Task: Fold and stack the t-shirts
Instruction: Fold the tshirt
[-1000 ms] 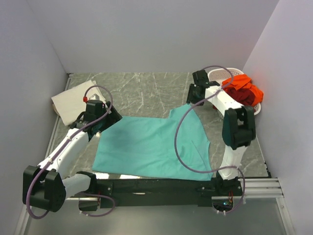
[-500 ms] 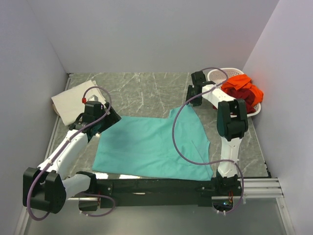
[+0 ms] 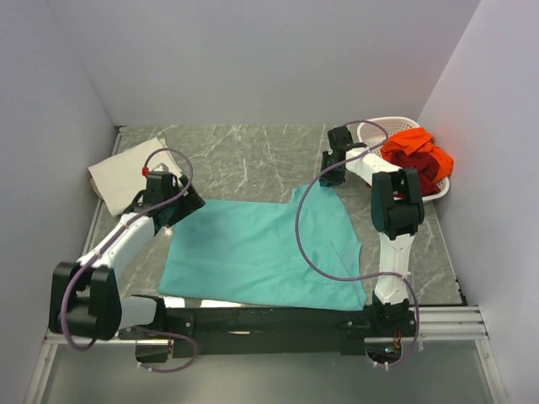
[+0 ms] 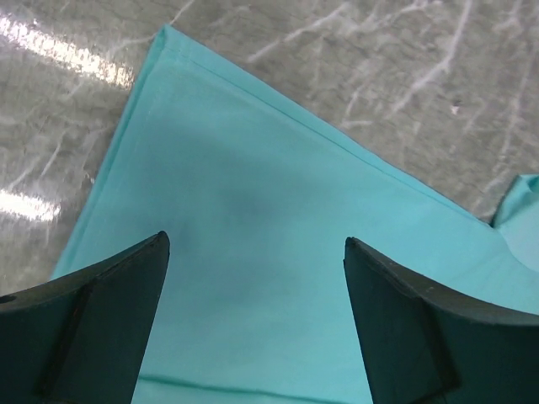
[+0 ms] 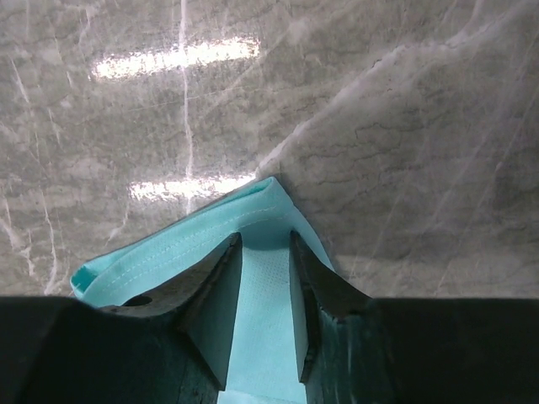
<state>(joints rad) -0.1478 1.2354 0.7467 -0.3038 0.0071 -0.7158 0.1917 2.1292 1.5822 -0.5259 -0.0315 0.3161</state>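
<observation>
Teal cloth t-shirt: my right gripper is part open at its upper-right edge; my left gripper is hovering, spread wide.

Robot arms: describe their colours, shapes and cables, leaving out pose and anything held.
The left arm and right arm have white links with bulky black joints. A looping lilac cable trails along each. The left claw and right claw are dark and wedge-shaped.
</observation>
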